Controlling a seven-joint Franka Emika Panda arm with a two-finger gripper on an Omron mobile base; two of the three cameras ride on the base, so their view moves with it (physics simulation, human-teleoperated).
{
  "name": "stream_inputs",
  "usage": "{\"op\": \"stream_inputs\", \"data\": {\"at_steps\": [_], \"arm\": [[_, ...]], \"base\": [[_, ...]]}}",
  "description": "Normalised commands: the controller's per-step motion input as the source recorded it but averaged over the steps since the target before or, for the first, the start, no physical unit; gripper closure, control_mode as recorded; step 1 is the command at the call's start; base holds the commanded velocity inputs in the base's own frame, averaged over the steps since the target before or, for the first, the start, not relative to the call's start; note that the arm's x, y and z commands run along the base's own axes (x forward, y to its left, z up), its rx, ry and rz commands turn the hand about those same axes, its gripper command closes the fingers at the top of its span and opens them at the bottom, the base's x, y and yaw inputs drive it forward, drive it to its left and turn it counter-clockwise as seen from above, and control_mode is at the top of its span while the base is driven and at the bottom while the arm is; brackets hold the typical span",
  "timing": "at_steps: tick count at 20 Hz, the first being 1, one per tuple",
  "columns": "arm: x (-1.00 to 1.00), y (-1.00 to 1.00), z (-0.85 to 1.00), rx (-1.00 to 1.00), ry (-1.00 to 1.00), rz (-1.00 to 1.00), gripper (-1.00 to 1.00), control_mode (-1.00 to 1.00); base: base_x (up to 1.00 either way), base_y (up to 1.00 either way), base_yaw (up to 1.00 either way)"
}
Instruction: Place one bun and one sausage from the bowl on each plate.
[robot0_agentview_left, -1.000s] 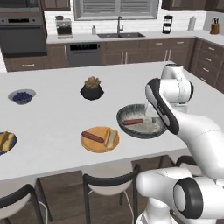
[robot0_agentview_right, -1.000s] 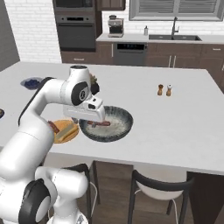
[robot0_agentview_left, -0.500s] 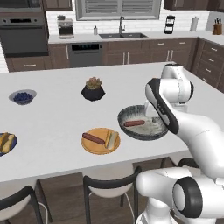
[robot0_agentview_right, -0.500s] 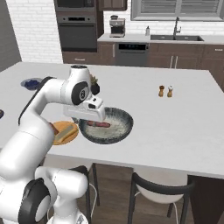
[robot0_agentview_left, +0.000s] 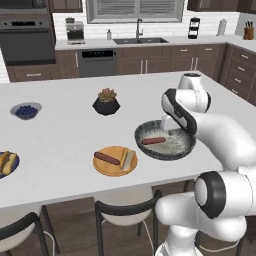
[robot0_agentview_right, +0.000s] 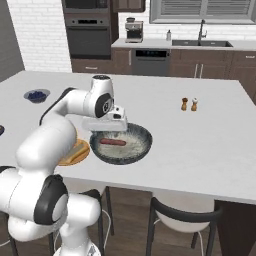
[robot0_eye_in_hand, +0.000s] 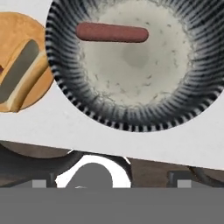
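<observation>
Tool (robot0_agentview_right: 111, 131) risen slightly, jaws spread, empty; sausage (robot0_eye_in_hand: 112, 33) in bowl (robot0_eye_in_hand: 131, 118) below it.

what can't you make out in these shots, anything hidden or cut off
- Gripper: in the left base view the arm's own links cover it; fingertips cannot be made out.
- Orange plate: right base view, mostly behind the arm; hand view, cut by the left edge.
- Blue plate: left base view, cut by the left edge; its food is too small to sort.
- Bowl: left base view, far rim behind the arm; one sausage shows.
</observation>
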Motion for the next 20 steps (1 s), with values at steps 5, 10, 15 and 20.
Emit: {"op": "stream_inputs", "data": {"at_steps": [5, 10, 15, 20], "arm": [[0.98, -0.01, -0.57, 0.00, 0.00, 0.48, -1.00, -1.00], [0.94, 0.02, -0.49, 0.00, 0.06, 0.40, -1.00, -1.00], [0.85, 0.00, -0.22, 0.00, 0.06, 0.24, -1.00, -1.00], [0.79, 0.00, -0.21, 0.00, 0.06, 0.15, -1.00, -1.00]], "base": [[0.00, 0.00, 0.00], [0.00, 0.00, 0.00], [0.00, 0.00, 0.00], [0.00, 0.00, 0.00]]}}
